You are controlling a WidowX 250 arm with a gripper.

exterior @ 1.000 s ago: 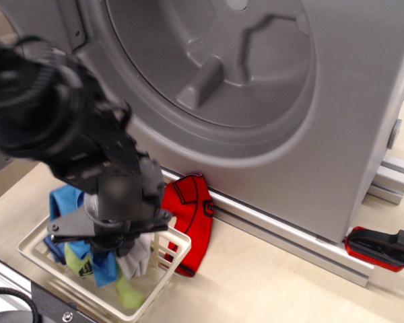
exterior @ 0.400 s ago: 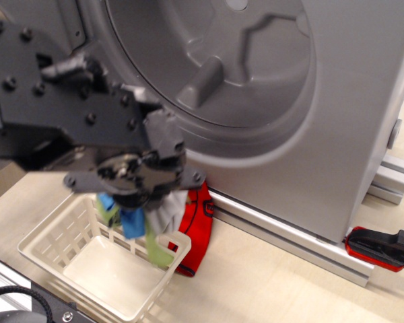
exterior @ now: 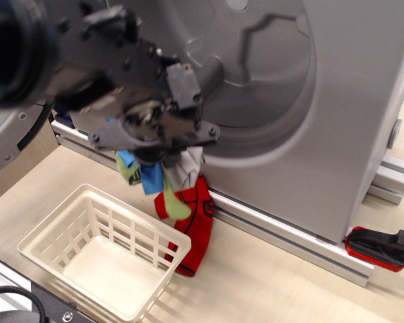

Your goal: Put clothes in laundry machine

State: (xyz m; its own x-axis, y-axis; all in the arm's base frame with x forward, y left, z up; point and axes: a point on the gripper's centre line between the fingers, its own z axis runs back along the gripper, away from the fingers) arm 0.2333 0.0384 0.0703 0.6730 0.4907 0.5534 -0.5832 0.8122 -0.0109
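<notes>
My gripper (exterior: 153, 138) is shut on a bundle of small clothes (exterior: 151, 176) in blue, lime green and white-grey, which hangs below it. It holds them in the air in front of the lower left rim of the laundry machine (exterior: 350, 121), whose round drum mouth (exterior: 256, 60) with raised paddle ridges is open. A red garment (exterior: 196, 225) hangs against the machine's base beside the basket, partly behind the dangling bundle. The arm hides the left part of the drum.
A white lattice basket (exterior: 50, 235) stands empty on the wooden table at the lower left. The machine's round door (exterior: 13, 145) swings open at the left edge. A red and black clamp (exterior: 380, 249) lies at the right by the machine's metal base rail (exterior: 289, 239).
My gripper has lifted the bundle of clothes out of the basket and moved up and to the right toward the drum mouth. The basket is now empty. The red garment stays put.
</notes>
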